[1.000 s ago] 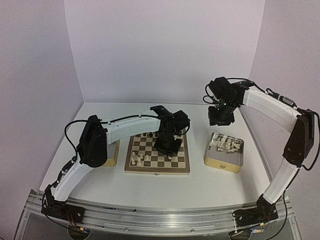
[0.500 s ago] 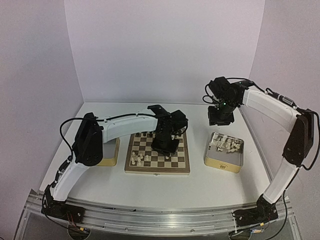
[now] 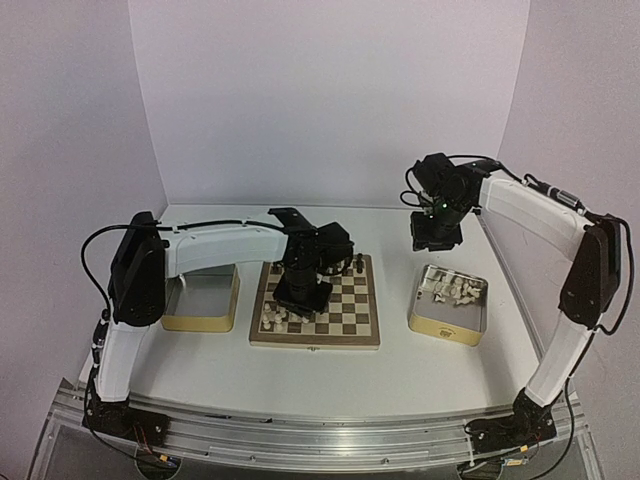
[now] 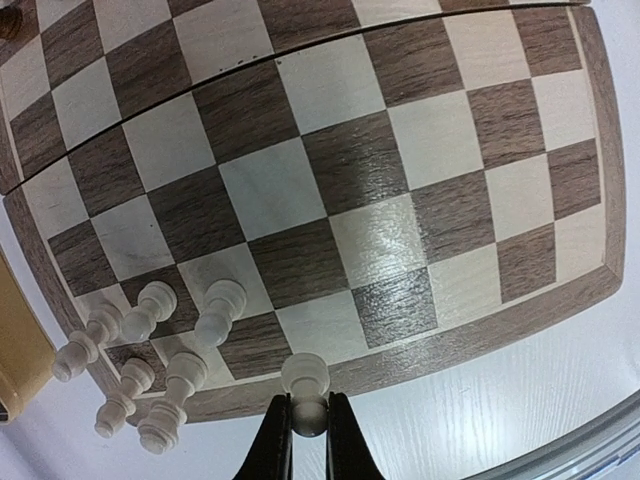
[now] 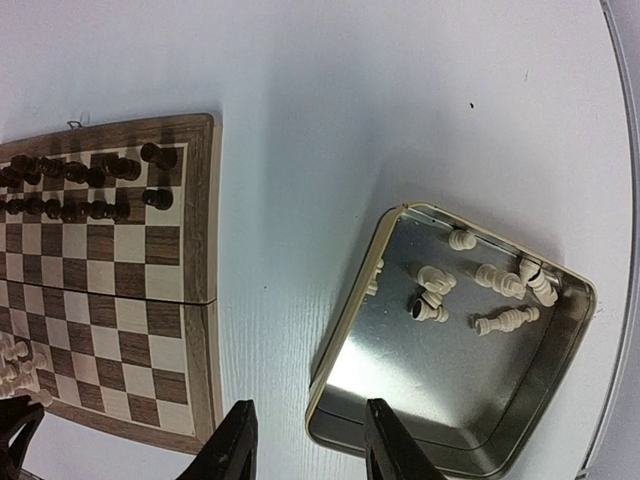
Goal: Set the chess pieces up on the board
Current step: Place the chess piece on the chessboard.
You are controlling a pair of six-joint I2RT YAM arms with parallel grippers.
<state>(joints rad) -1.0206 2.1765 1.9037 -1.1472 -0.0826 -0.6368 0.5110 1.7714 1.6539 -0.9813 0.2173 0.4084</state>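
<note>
The left gripper (image 4: 308, 425) is pinched narrow on a cream pawn (image 4: 304, 382), one finger on each side of its stem. The pawn's head sits over the squares by the near edge of the chessboard (image 4: 380, 190). Just to one side, five more cream pieces (image 4: 150, 350) crowd the board's corner squares, some leaning.

The right gripper (image 5: 308, 445) hangs above the white table (image 5: 400, 100) with its jaws moderately apart and nothing between them, over the gap between the chessboard and a metal tin (image 5: 345, 330). More cream pieces (image 5: 495, 285) lie loose in that tin. Dark pieces (image 5: 90, 185) fill the board's far rows. A second tin (image 3: 200, 318) sits left of the board.
</note>
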